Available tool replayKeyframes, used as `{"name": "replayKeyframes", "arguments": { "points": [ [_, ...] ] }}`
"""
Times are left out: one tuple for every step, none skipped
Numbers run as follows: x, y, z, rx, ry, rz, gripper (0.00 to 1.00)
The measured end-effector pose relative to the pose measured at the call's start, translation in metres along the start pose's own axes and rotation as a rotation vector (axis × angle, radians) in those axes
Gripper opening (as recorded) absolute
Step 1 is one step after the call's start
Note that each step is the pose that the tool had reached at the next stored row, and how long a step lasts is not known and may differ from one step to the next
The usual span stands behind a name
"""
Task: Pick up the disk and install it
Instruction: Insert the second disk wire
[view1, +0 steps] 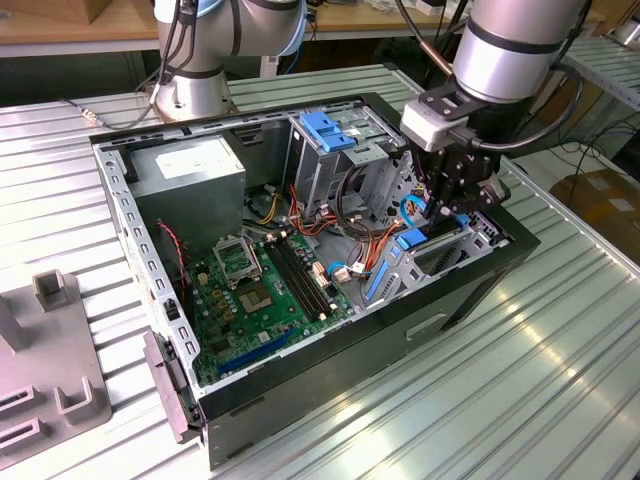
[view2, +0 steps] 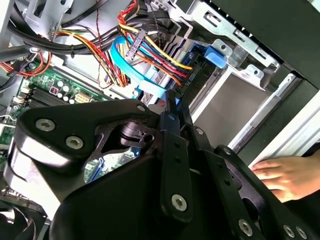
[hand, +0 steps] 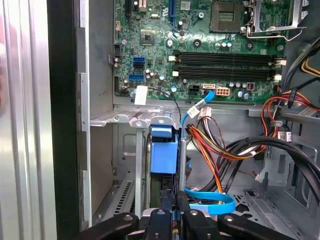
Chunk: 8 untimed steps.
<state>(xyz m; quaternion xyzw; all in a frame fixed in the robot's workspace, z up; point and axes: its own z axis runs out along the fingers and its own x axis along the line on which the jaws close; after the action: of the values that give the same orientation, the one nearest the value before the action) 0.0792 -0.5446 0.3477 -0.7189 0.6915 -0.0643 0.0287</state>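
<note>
Arm reaches straight down into the open computer case (view1: 130, 215), on the exterior view's right. The claw (view1: 445, 205) is closed tight on the disk (hand: 164, 155), which stands on its edge with its blue rail showing, low between the metal bay walls (hand: 137, 165).

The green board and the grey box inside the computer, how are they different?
The green board lies flat and low; the grey box stands taller in a corner. The green board is crowded with small parts and slots; the grey box is plain metal with a white label. Both sit inside the open computer case.
</note>
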Motion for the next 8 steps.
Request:
{"name": "replayKeyframes", "arguments": {
  "points": [
    [0.0003,0.0001,0.0,0.0006,-0.0001,0.0,0.16],
    [0.0007,0.0002,0.0001,0.0012,-0.0003,0.0,0.16],
    [0.0015,0.0005,0.0002,0.0021,-0.0005,0.0,0.16],
    [0.0022,0.0006,0.0002,0.0026,-0.0004,0.0,0.16],
    [0.0027,0.0008,0.0003,0.003,-0.0006,0.0,0.16],
    [0.0027,0.0008,0.0004,0.0031,-0.001,-0.001,0.16],
    [0.0028,0.0009,0.0006,0.0032,-0.0021,0.0,0.16],
    [0.0028,0.0009,0.0009,0.0032,-0.0037,0.0,0.16]
  ]
}}
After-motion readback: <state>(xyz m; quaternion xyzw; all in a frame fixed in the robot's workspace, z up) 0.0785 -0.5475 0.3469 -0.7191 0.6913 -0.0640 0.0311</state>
